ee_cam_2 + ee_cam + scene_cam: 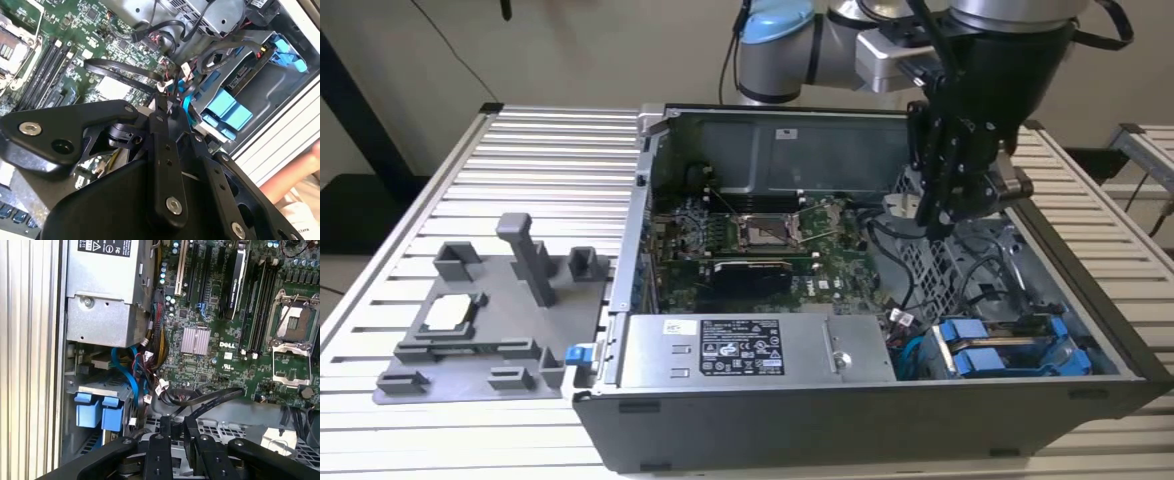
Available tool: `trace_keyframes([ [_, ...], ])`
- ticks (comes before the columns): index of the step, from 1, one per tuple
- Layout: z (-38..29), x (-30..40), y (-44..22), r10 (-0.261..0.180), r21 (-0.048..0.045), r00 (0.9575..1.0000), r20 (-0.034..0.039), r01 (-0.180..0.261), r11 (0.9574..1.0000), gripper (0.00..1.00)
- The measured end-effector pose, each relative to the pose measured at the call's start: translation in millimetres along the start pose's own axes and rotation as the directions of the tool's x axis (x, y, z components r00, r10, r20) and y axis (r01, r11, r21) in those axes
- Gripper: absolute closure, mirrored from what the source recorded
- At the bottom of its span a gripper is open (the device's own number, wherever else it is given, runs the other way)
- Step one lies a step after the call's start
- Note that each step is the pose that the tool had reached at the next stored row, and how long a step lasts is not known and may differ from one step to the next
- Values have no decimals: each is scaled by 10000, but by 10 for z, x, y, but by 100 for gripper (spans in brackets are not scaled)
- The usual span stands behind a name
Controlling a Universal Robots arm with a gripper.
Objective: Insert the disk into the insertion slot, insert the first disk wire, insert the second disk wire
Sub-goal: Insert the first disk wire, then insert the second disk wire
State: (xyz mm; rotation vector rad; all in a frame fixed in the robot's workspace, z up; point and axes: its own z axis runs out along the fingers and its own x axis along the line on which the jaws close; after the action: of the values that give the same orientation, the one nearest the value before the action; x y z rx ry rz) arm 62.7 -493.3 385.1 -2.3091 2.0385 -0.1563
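The disk (987, 358), seen by its bright blue carrier frame, sits in the insertion slot of the grey drive cage (1067, 345) at the case's near corner on the exterior view's right. The blue frame (100, 410) also appears in both wrist views (225, 110). My gripper (937, 222) hangs above the case, beyond the cage and beside the motherboard. Its fingers (165, 432) stand close together, slightly open, by a black flat disk wire (215, 396) that loops over the board (115, 70). Blue and red-black wires (135, 375) run from the disk area.
A grey power-supply box (720, 350) fills the case's near side next to the disk. The green motherboard (761, 240) with its processor socket lies behind it. A grey fixture (480, 320) rests on the slatted table at the exterior view's left. A person's hand (295, 185) is outside the case.
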Motion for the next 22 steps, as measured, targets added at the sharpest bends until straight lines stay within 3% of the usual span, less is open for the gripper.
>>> trace_keyframes([
  [3, 21, -12, 20, -51, 30, 9999, -107, 51, 10000, 74],
  [10, 64, -21, 41, -126, 79, 9995, -275, 128, 9999, 74],
  [13, 64, -21, 42, -137, 81, 9995, -297, 139, 9999, 76],
  [14, 64, -21, 42, -138, 81, 9995, -297, 140, 9999, 83],
  [20, 65, -22, 42, -140, 81, 9994, -311, 143, 9999, 83],
  [22, 63, -29, 42, -166, 47, 9984, -543, 169, 9998, 83],
])
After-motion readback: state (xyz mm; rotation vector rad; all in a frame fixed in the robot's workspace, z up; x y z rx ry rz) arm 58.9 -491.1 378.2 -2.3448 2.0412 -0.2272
